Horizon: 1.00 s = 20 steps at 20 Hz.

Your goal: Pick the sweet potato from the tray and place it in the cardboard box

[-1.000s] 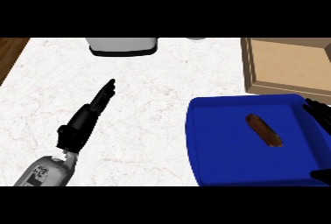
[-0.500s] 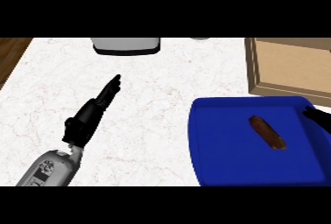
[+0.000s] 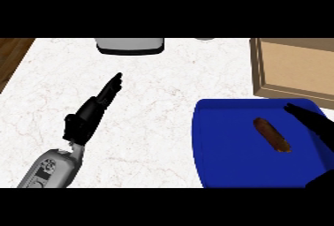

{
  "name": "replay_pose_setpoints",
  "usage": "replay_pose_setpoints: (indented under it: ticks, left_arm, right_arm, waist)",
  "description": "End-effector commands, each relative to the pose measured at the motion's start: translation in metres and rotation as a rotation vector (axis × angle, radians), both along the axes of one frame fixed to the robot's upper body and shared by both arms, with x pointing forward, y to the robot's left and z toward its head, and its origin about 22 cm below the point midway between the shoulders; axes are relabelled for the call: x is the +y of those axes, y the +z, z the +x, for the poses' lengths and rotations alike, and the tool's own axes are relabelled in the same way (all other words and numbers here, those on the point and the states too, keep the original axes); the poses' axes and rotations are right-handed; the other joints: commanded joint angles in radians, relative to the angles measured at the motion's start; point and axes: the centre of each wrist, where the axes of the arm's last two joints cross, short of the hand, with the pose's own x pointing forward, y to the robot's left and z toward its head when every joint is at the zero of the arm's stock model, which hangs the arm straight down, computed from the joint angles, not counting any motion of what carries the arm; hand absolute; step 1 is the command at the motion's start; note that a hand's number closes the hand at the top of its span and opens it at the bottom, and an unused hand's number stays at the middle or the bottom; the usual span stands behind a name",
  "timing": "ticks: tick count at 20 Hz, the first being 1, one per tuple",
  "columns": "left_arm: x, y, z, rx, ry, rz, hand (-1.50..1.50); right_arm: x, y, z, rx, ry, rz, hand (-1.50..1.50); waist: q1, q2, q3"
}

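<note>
Now the brown, elongated sweet potato [image 3: 272, 135] is lying in the blue plastic tray [image 3: 228, 150], the black right hand [image 3: 316, 124] hovering just beside it, fingers straight. Beyond the tray's far edge is sitting the tan cardboard box [image 3: 294, 66]. Well apart, the left hand [image 3: 91, 112] is stretching flat, fingers extended, over the white marble counter [image 3: 163, 88], pointing toward a grey appliance [image 3: 130, 45].

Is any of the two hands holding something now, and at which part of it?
Nothing is held. The sweet potato lies free on the blue tray; the right hand is beside it, the left hand over the counter.
</note>
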Motion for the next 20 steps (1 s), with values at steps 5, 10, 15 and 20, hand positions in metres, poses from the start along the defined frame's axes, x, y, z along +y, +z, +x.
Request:
replay_pose_setpoints:
  ticks: [5,10,15,20]
  left_arm:
    - [0.004,-0.017,0.001,-0.002,-0.022,0.007,0.0]
    - [-0.004,-0.004,-0.005,-0.024,0.0,0.009,0.0]
    - [0.005,-0.009,-0.008,0.003,-0.007,0.012,0.0]
    - [-0.009,-0.006,0.015,0.002,-0.021,0.006,0.0]
  right_arm:
    - [0.004,-0.032,0.017,0.08,-0.024,-0.044,-1.5]
    - [0.018,-0.041,0.016,0.053,-0.047,-0.039,-1.5]
    - [0.007,-0.063,0.027,0.011,-0.026,-0.042,-1.5]
    - [-0.004,-0.06,0.039,0.059,-0.014,-0.065,-1.5]
  waist:
    - [-0.002,0.0,0.0]
    - [-0.003,-0.001,0.0]
    - [-0.002,0.0,0.0]
    - [-0.004,0.0,0.0]
